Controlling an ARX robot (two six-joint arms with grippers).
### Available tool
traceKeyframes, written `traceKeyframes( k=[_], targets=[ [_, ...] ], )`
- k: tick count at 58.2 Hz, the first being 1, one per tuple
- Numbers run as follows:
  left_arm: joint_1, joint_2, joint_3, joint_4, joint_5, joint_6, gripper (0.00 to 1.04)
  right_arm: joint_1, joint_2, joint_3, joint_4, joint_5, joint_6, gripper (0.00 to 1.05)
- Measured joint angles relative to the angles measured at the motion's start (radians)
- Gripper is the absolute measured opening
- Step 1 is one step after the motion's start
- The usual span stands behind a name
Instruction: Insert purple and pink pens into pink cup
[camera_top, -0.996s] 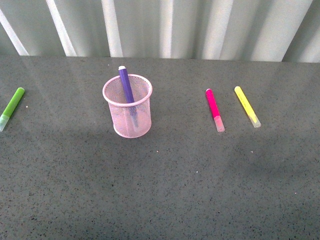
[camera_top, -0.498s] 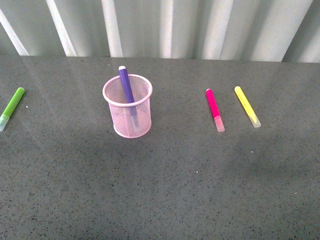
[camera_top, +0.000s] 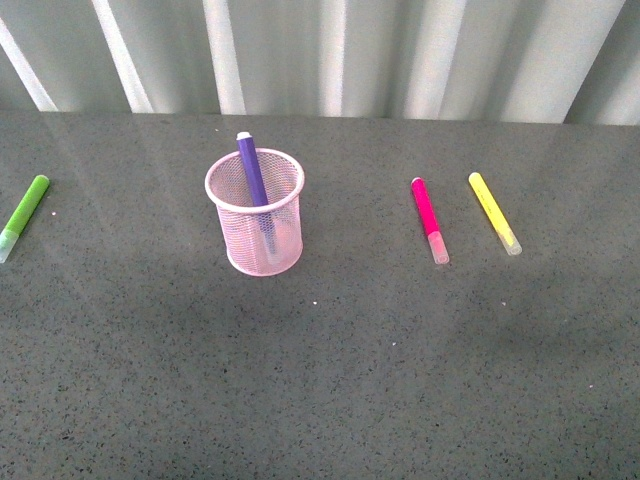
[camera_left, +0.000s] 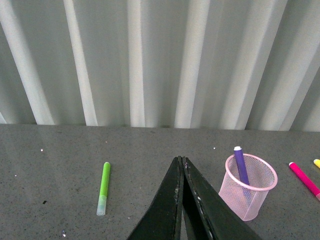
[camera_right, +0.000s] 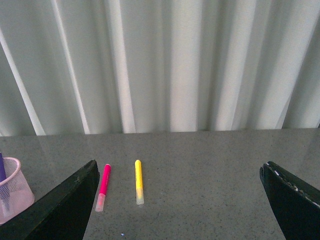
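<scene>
**A:** Where is the light pink wire-mesh cup (camera_top: 238, 240)?

**B:** It stands upright on the dark grey speckled counter (camera_top: 330, 390), in front of a pale pleated backdrop (camera_top: 330, 50).

**A:** And the two pens?

**B:** The dark purple marker pen (camera_top: 250, 165) is already in the cup. It leans toward the far rim, its top end pokes out above it, and its paler cap end is down inside the mesh. The magenta-pink marker pen with the clear cap (camera_top: 428, 215) lies flat on the counter, well to the right of the cup.

**A:** Anything else near the cup?

**B:** A yellow marker (camera_top: 492, 208) lies just beyond the pink pen, farther right of the cup and roughly parallel to it. A lime-green marker (camera_top: 24, 213) lies far to the cup's left.

**A:** What are the grippers doing?

**B:** The left gripper (camera_left: 180, 159) has its black fingers pressed together with nothing between them. It points at the stretch of counter between the green marker and the cup. The right gripper (camera_right: 180, 167) is spread wide and empty, well apart from the cup. In its wrist view the pink and yellow pens lie ahead of it, untouched.
</scene>
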Motion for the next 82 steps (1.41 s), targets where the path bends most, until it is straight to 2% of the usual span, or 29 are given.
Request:
traceKeyframes(
  k=[35,40,53,69,71,74,76,78,82],
  targets=[
    [0.000,-0.180,0.000,-0.179,0.000,0.000,0.04,0.000,0.000,0.000,0.000,0.000,0.000,0.98],
    [0.000,-0.316,0.000,-0.346,0.002,0.000,0.04,0.000,0.000,0.000,0.000,0.000,0.000,0.98],
    [0.000,-0.352,0.000,-0.357,0.002,0.001,0.04,0.000,0.000,0.000,0.000,0.000,0.000,0.98],
    [0.000,-0.352,0.000,-0.358,0.002,0.000,0.51,0.000,0.000,0.000,0.000,0.000,0.000,0.98],
    [0.000,-0.352,0.000,-0.358,0.002,0.000,0.57,0.008,0.019,0.011,-0.036,0.034,0.014,0.98],
    [0.000,-0.352,0.000,-0.358,0.002,0.001,0.65,0.008,0.151,0.087,-0.199,0.146,0.065,0.98],
    [0.000,-0.352,0.000,-0.358,0.002,0.001,0.70,-0.014,0.253,0.116,-0.218,0.164,0.067,0.98],
    [0.000,-0.352,0.000,-0.358,0.003,0.001,0.78,-0.040,0.350,0.135,-0.191,0.159,0.055,0.98],
    [0.000,-0.352,0.000,-0.358,0.002,0.001,0.89,-0.102,0.587,0.193,-0.044,0.128,-0.012,0.98]
  ],
)
